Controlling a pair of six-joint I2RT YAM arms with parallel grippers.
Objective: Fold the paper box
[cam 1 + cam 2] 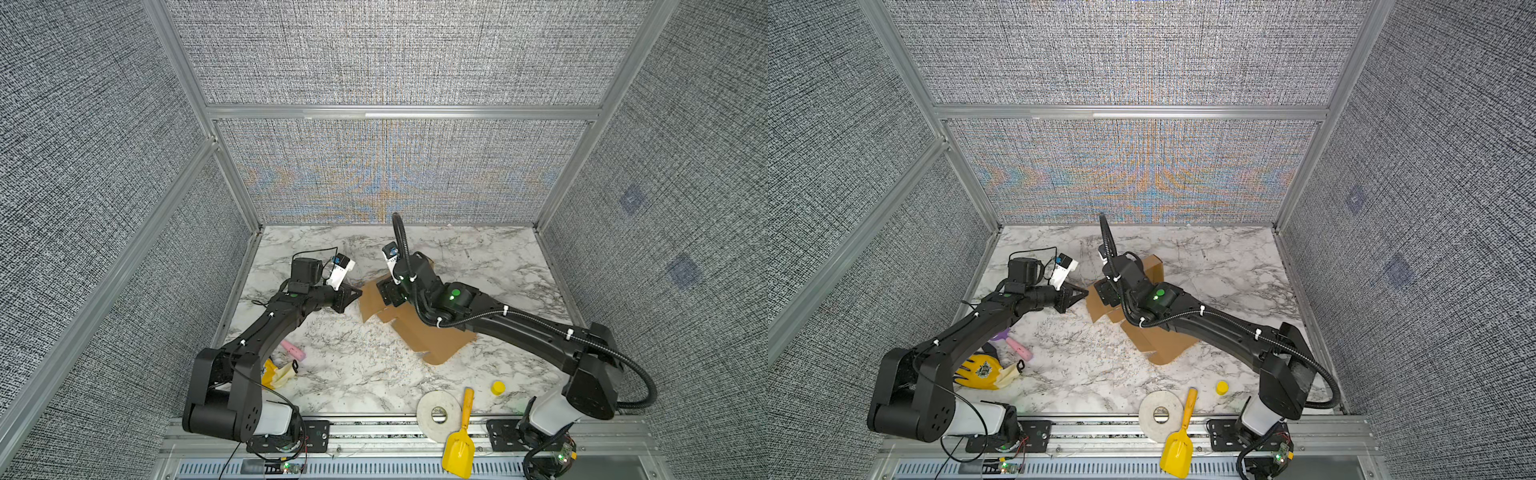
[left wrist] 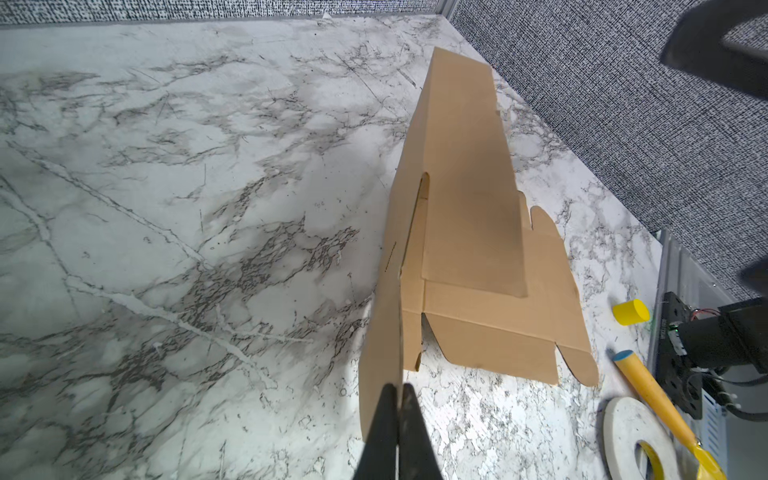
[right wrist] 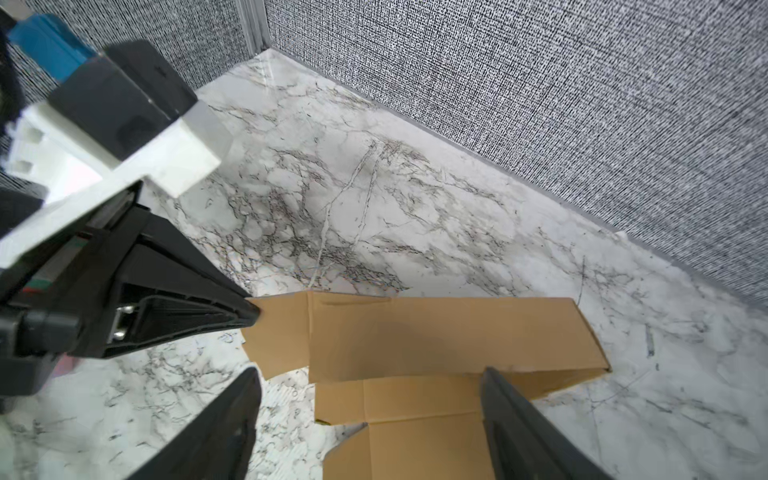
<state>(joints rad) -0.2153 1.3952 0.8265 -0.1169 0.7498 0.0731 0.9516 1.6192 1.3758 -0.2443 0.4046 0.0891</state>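
The paper box (image 1: 432,340) (image 1: 1167,345) is a brown cardboard sheet lying on the marble table, with a long panel (image 2: 469,199) (image 3: 415,332) folded up along its far side. My left gripper (image 1: 358,293) (image 1: 1086,293) (image 2: 399,388) is shut on an end flap (image 2: 380,332) at the sheet's left end, and that flap stands upright on edge. In the right wrist view the left gripper's tip (image 3: 253,311) meets that flap. My right gripper (image 1: 388,293) (image 1: 1104,293) (image 3: 371,374) hangs open over the sheet's left part, its fingers wide apart with nothing gripped between them.
Along the table's front edge lie a white tape roll (image 1: 438,415), a yellow scoop (image 1: 459,440) and a small yellow cap (image 1: 497,387). A pink object (image 1: 294,350) and a yellow glove (image 1: 980,372) lie at the front left beside the left arm. Fabric walls enclose three sides.
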